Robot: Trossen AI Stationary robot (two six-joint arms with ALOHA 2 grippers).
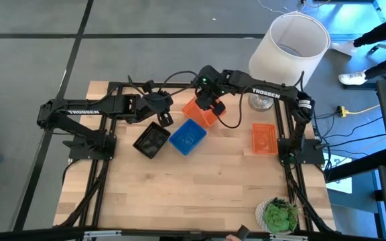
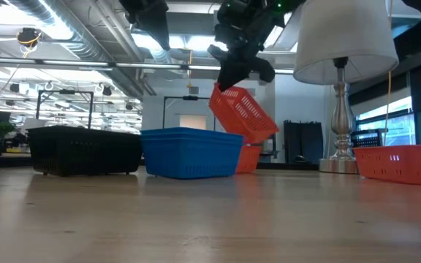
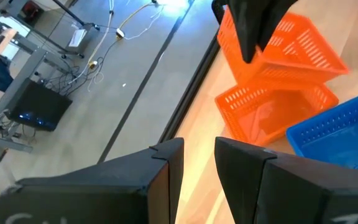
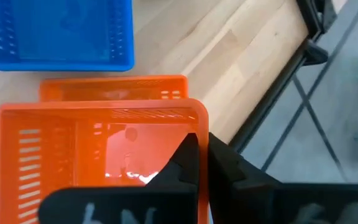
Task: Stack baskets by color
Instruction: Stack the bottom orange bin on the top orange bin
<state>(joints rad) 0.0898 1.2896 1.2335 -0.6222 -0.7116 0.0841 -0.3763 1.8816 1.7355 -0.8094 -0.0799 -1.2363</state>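
My right gripper (image 2: pixel 234 73) is shut on an orange basket (image 2: pixel 244 114) that hangs tilted above a second orange basket (image 4: pixel 114 87) near the table's far edge. A blue basket (image 1: pixel 187 137) and a black basket (image 1: pixel 151 140) stand on their bottoms nearer the table's middle. A third orange basket (image 1: pixel 265 138) stands at the right. My left gripper (image 3: pixel 197 165) hovers open to the left of the orange pair, above the black basket's far side, with nothing between its fingers. My right gripper pinches one mesh wall of the orange basket at its rim (image 4: pixel 199 127), one finger inside the basket and one outside. The fingers slant down from above. The basket hangs tilted below them, its low corner (image 2: pixel 263 135) just over the second orange basket; whether they touch I cannot tell.
A lamp with a large white shade (image 1: pixel 290 43) stands at the far right corner. A green plant (image 1: pixel 281 215) sits at the near right corner. Black frame rails (image 1: pixel 106 174) run along the table's left, right and far sides. Bare wood lies toward the near edge.
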